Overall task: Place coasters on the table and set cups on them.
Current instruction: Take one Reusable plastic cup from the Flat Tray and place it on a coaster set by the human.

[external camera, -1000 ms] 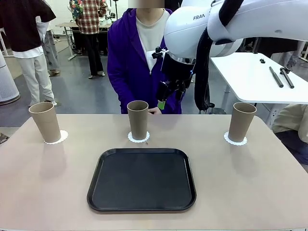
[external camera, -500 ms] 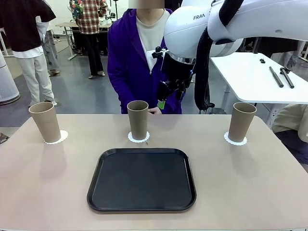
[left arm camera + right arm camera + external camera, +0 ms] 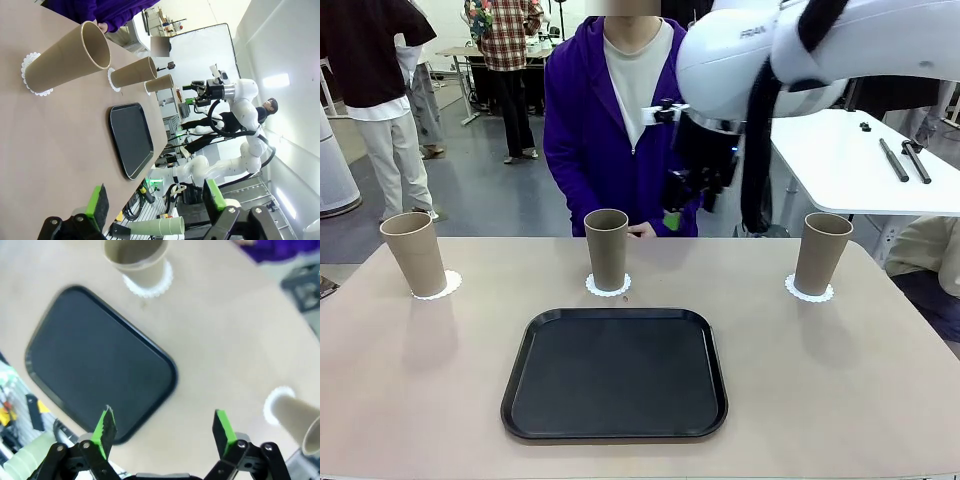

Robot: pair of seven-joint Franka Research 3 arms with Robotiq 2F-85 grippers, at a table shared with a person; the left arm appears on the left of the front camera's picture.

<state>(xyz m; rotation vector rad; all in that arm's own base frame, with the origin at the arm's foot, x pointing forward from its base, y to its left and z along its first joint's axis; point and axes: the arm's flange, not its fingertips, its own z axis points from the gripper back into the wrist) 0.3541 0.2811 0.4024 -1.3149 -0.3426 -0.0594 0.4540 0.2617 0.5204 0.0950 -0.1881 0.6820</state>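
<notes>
Three tan cups [image 3: 608, 249] stand on lacy coasters [image 3: 608, 286] behind a bare black tray [image 3: 615, 373] on the beige bench [image 3: 840, 380]; both hands, right [image 3: 162, 430] and left [image 3: 152, 200], gape wide.

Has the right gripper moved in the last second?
Yes. The right gripper has shifted toward picture right, judged against the middle cup, which stayed put.
</notes>
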